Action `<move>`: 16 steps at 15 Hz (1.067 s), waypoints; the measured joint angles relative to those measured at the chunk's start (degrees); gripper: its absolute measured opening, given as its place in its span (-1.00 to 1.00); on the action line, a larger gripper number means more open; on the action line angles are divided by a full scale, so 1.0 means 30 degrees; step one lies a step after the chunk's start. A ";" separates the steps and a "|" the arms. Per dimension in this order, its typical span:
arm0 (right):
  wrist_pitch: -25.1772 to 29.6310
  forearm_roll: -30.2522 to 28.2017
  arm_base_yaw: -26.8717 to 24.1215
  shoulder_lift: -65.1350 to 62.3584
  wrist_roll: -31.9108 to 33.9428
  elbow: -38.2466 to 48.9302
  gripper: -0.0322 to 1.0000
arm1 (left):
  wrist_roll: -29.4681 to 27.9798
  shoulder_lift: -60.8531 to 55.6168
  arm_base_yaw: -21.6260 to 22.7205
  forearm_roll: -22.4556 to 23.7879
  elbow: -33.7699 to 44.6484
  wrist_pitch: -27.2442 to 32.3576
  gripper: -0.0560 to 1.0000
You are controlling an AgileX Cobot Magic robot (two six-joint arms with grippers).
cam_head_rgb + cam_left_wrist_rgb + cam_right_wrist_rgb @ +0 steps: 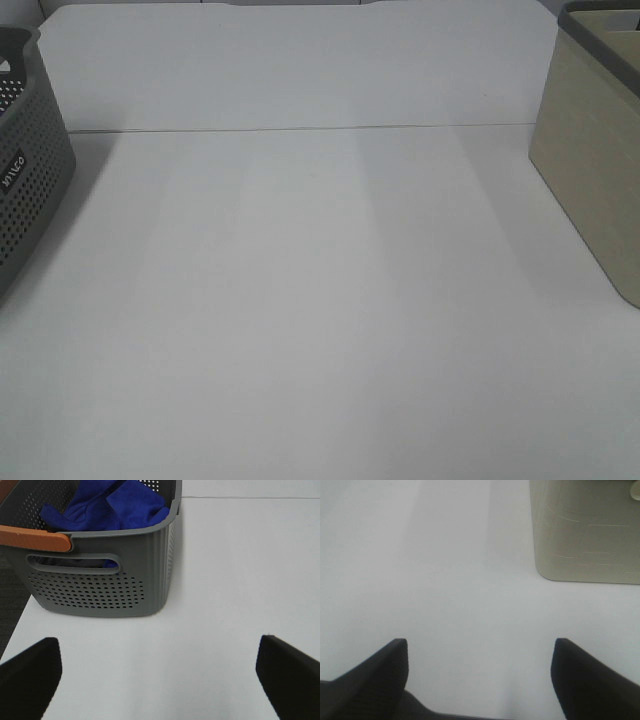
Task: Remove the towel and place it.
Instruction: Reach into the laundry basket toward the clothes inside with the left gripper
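We saw two baskets on the white worktop (pixel 320 300): one grey basket (pixel 25 170), perforated, at the left edge, and one beige basket (pixel 590 160) at the right edge. The single blue towel (pixel 107 507) lay crumpled inside the grey basket, beside its orange handle (pixel 35 539). We counted two end effectors. The left end effector (pixel 157 660) hung close to the grey basket, fingers wide apart, holding nothing. The right end effector (pixel 480 660) was likewise spread, over bare worktop close to the beige basket.

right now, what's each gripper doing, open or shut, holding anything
Left gripper: open, holding nothing.
Right gripper: open, holding nothing.
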 joint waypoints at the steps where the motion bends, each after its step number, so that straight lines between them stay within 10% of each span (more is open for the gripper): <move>1: 0.0000 0.0000 0.0000 0.0000 0.0000 0.0000 0.56 | 0.0000 0.0000 0.0000 0.0000 0.0000 0.0000 0.98; 16: 0.0000 0.0000 0.0000 0.0000 0.0000 0.0000 0.56 | 0.1566 0.1413 0.0000 -0.0726 -0.2024 0.0019 0.98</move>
